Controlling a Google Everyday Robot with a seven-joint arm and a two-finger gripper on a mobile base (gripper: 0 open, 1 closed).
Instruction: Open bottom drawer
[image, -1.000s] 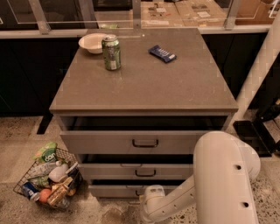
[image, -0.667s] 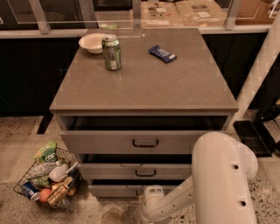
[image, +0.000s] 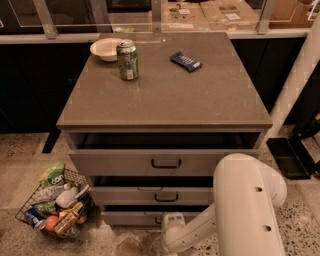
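Bottom drawer (image: 127, 218) is the lowest front of the cabinet (image: 165, 95), just above the floor (image: 15, 185), with a dark gap along its top edge. The gripper (image: 171, 220) sits at the drawer's centre, hiding that part; its grip cannot be told. A wire basket (image: 30, 210) stands near the drawer's left corner, and the white arm (image: 245, 200) fills the right.
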